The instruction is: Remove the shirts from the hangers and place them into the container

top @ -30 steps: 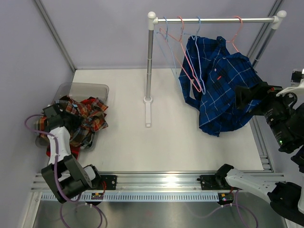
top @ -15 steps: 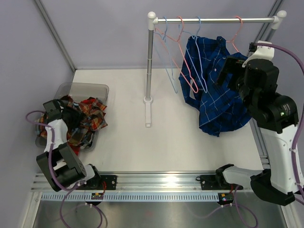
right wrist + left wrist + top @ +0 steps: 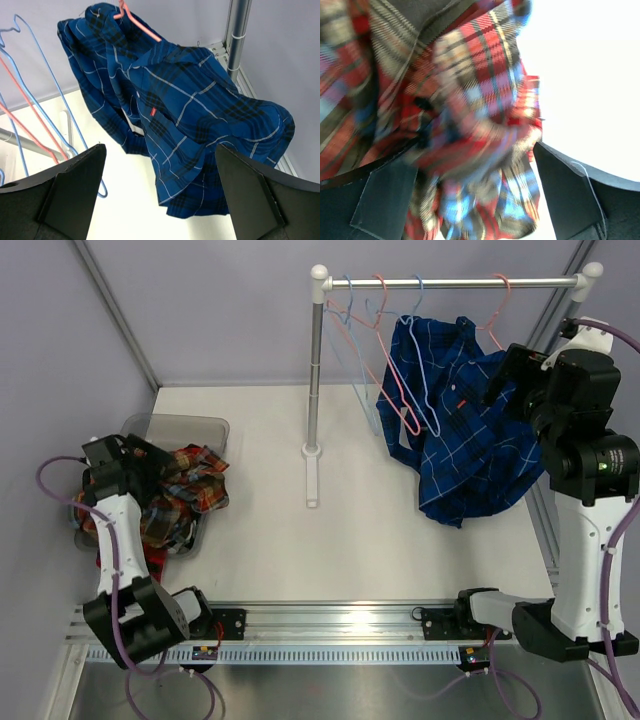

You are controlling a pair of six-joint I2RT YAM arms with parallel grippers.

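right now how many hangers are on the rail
4. Bare, from left along the rail: blue hanger, pink hanger, second blue hanger. The rightmost pink hanger holds the blue shirt. None seem hidden.

The silver rail's end post [image 3: 239, 30] stands ahead-right of the right pincer [image 3: 160, 147]; the white table [image 3: 125, 200] lies below it.
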